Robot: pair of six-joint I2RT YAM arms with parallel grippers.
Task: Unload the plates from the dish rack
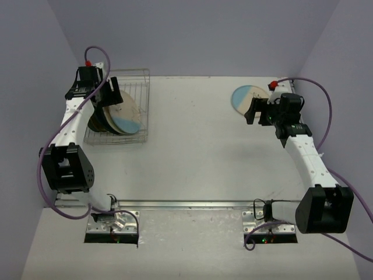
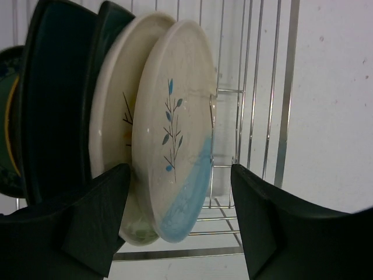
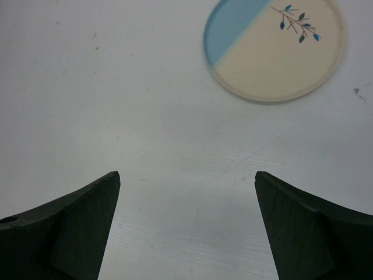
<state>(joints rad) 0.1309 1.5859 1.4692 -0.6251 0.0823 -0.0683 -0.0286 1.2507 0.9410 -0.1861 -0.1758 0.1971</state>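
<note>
Left end effector (image 2: 180,169) straddles front cream plate (image 2: 173,131) edge (gap on its painted side).

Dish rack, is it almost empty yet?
Not yet. One cream-and-blue plate lies flat on the table, out of the rack. The left end effector straddles the front cream plate, open, not gripping. Behind it a second cream plate and dark teal plates wait in the dish rack.

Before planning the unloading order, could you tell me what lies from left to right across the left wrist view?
dark teal plates → cream plate → cream plate with a pale blue patch → dish rack wires → table
</note>
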